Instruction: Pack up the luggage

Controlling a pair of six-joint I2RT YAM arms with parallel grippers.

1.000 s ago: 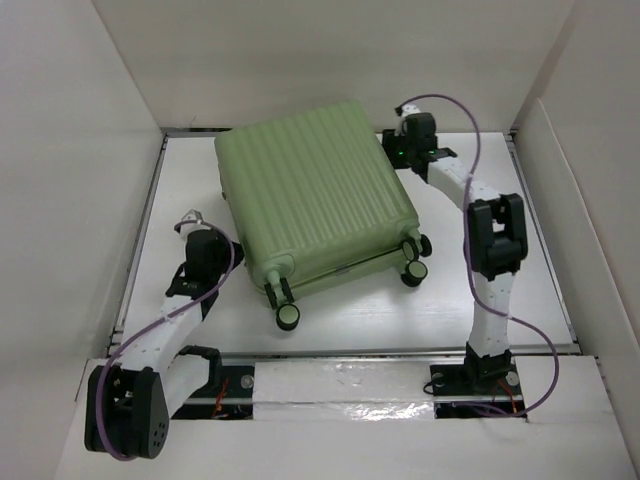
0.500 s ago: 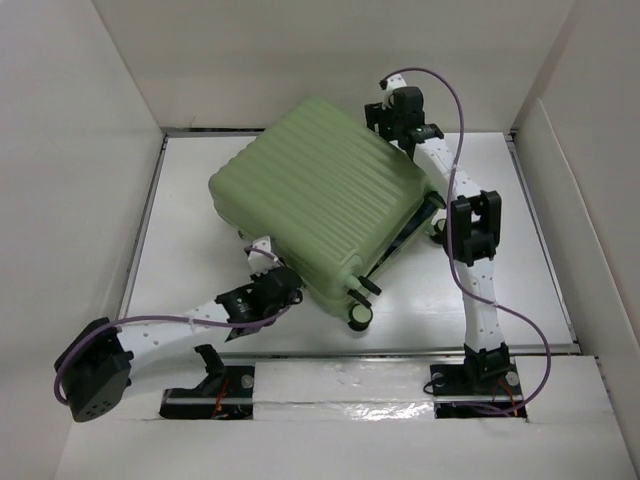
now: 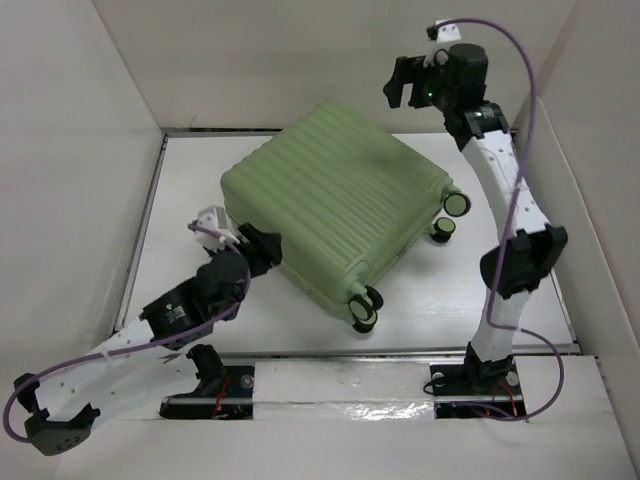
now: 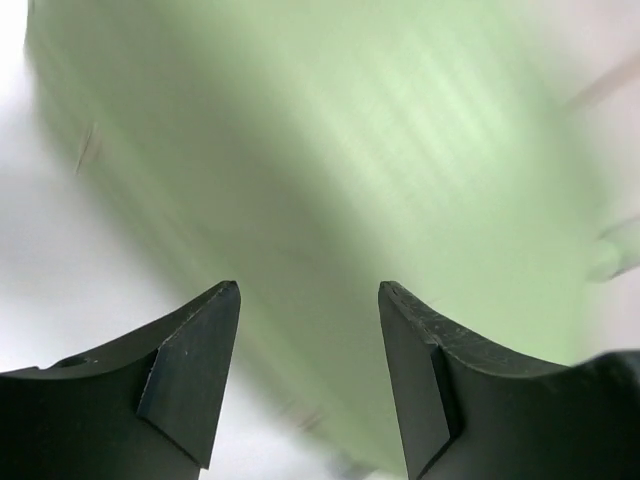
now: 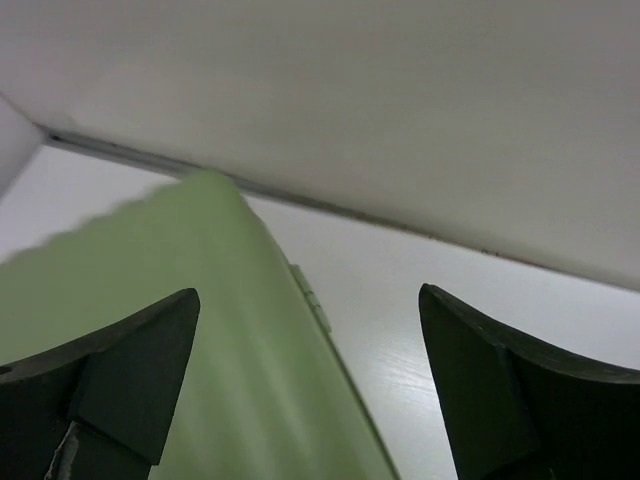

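The light-green ribbed suitcase (image 3: 335, 205) lies closed and flat on the white table, turned at an angle, with black-and-green wheels (image 3: 362, 310) toward the front right. My left gripper (image 3: 255, 248) is open near its front left edge; the left wrist view shows the blurred green shell (image 4: 330, 170) between and beyond the open fingers (image 4: 195, 365). My right gripper (image 3: 402, 82) is open and empty, raised above the suitcase's back right corner; in the right wrist view the green shell (image 5: 180, 330) lies below.
White walls enclose the table (image 3: 520, 270) on the left, back and right. The back wall (image 5: 380, 100) meets the table just beyond the suitcase. A raised white ledge (image 3: 340, 375) runs along the front by the arm bases.
The suitcase has rotated counter-clockwise, wheels swinging from front to right. My left arm lifted up from its front left edge. My right arm lifted up and back from the suitcase.
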